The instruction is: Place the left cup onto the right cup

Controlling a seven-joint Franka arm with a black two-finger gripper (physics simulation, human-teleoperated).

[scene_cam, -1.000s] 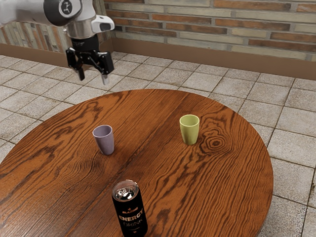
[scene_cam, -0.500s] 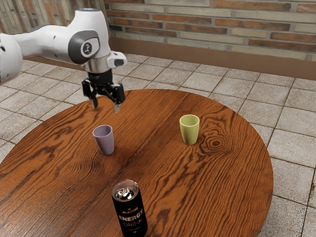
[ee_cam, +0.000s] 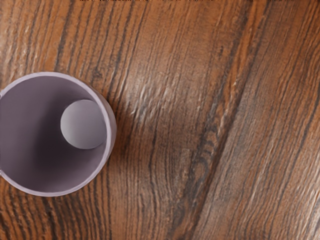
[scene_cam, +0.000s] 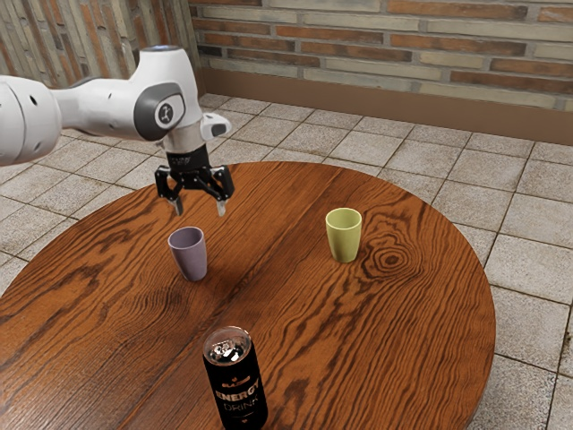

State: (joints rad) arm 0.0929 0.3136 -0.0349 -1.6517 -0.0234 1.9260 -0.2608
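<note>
From the side we see our gripper (scene_cam: pixel 200 209) hanging above the table (scene_cam: pixel 376 340), fingers pointing down and jaws spread wide with nothing between them. It is above the purple cup (scene_cam: pixel 188 253) and a little beyond it, clear of its rim.

The wrist view adds a look straight down into the purple cup (ee_cam: pixel 55 132). We can make out a thin pale rim, shaded lilac walls narrowing downward and a flat round bottom, with nothing inside. The cup sits off to one side of that view, with bare wood grain (ee_cam: pixel 225 125) beside it.

The purple cup stands upright and mouth up on the exterior view's left part of the table. It is a plain tapered tumbler without a handle.

The green cup (scene_cam: pixel 344 234) stands upright well apart from it, toward the exterior view's right, and has much the same shape.

A black energy drink can (scene_cam: pixel 235 376) stands upright near the table's front edge, nearer the camera than both cups and apart from them. The wood between the two cups is bare. Tiled floor (scene_cam: pixel 501 170) and a brick wall (scene_cam: pixel 403 45) lie behind the round table.
</note>
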